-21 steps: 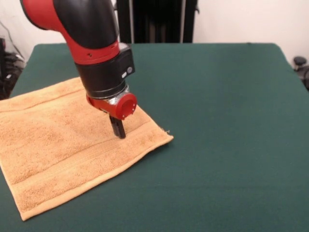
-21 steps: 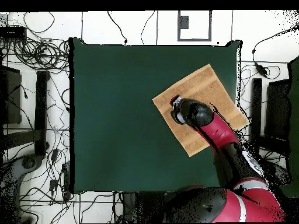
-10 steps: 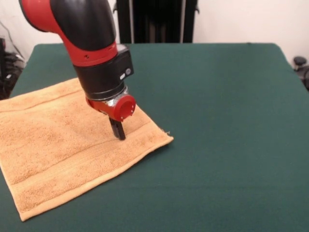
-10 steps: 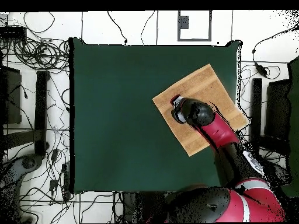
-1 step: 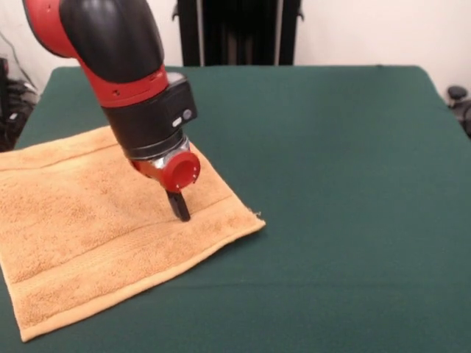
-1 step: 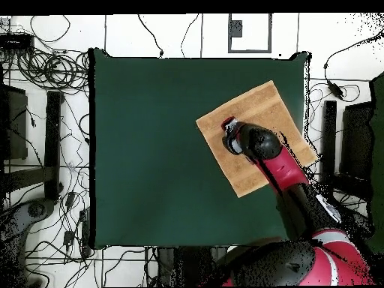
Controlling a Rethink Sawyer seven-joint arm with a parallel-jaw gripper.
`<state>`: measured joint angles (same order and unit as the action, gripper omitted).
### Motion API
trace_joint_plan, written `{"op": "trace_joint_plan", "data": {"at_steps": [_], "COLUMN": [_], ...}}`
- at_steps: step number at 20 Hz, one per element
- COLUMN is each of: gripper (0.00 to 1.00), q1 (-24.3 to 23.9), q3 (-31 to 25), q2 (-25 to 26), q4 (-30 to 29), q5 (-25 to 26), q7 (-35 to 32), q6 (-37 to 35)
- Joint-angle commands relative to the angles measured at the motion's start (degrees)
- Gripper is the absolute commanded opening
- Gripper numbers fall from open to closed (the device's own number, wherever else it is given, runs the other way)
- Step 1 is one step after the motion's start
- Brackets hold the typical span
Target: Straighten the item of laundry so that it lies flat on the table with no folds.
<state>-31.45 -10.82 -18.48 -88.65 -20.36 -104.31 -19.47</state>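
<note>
1. The towel (image 5: 96, 220) lies spread on the table (image 5: 338, 184), golden-tan terry cloth, roughly square and set at an angle to the table's edges. No fold is visible on its exposed surface; a woven band runs parallel to its near hem.
2. In the front view the towel occupies the left part of the table, one corner pointing toward the table's middle. Its left side runs past the picture's edge.
3. In the overhead view the towel (image 6: 259, 112) sits near the table's right edge, one corner reaching that edge.
4. The gripper (image 5: 179, 208) stands on the towel close to the corner that points toward the table's middle, tips touching or just above the cloth. The dark fingers appear pressed together as one narrow stub.
5. The red and black arm (image 5: 132, 81) descends from the upper left in the front view and covers part of the towel's far edge.
6. In the overhead view the gripper (image 6: 228, 135) is mostly hidden beneath the arm's wrist.
</note>
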Motion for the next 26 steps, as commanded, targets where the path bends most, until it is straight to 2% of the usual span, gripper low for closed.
{"op": "trace_joint_plan", "data": {"at_steps": [1,13,26], "gripper": [0.00,0.00,0.00], "q1": [2.64,0.94,-0.10], "q3": [-13.31,-17.40,-19.78], "q2": [6.91,5.87,5.72], "q4": [0.64,-2.68,-3.66], "q5": [-5.43,-7.61,-8.78], "q7": [-13.95,-14.39,-14.71], "q6": [9.39,10.45,10.03]}}
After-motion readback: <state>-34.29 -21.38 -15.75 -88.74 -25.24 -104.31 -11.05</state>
